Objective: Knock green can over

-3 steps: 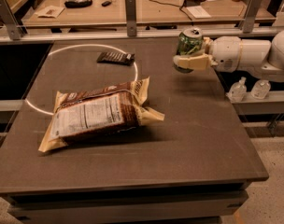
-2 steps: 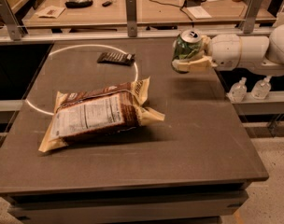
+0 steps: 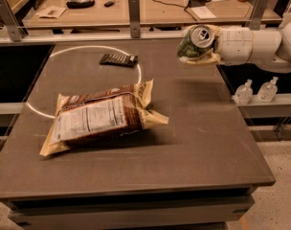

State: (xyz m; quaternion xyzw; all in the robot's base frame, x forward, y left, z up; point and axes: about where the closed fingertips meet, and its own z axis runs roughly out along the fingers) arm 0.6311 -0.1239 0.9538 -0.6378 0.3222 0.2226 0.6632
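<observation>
I see the gripper [image 3: 192, 46] reaching in from 3 o'clock, at about 1 o'clock on the bench [image 3: 207, 143], by its far right edge. Its tan fingers [image 3: 204, 61] are clamped on the green can [image 3: 199, 38], which sits between them, tilted, silver top facing me. The snack bag [image 3: 100, 119] lies well apart, toward 8 o'clock from the can.

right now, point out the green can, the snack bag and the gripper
green can [image 3: 190, 45], camera view, on its green side wall
snack bag [image 3: 95, 121], camera view, on its white label panel
gripper [image 3: 198, 52], camera view, at its tip against the can, upper right
</observation>
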